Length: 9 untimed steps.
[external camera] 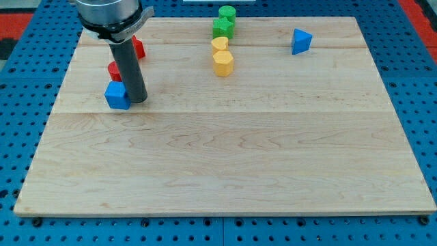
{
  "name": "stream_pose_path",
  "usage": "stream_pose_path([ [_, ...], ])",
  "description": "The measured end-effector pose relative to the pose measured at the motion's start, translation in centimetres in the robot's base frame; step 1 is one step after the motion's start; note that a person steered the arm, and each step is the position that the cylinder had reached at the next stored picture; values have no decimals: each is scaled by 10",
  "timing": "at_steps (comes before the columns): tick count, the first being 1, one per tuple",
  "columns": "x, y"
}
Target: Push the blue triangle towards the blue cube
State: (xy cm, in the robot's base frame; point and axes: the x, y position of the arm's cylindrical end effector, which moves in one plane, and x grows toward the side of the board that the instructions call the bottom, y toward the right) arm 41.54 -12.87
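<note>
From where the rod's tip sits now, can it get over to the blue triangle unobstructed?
Probably yes. My tip rests beside the blue cube; the blue triangle stands alone at the view's upper right, and bare board below the yellow blocks leaves a path.

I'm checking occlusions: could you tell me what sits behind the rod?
Two red blocks peek out on either side of the rod; their shapes are partly covered.

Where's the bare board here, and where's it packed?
Bare: the whole lower half of the board below the blue cube, and the stretch between the yellow blocks and the blue triangle. Crowded: upper left, where my tip sits against the blue cube's right side by the red blocks, and the green-yellow column at top centre.
</note>
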Motion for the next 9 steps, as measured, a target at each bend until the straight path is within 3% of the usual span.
stream_pose_path([
  [1,-9,142],
  [2,-48,278],
  [3,-125,366],
  [4,-193,325],
  [5,-151,254],
  [6,-57,248],
  [7,-82,241],
  [8,-144,243],
  [9,-128,312],
])
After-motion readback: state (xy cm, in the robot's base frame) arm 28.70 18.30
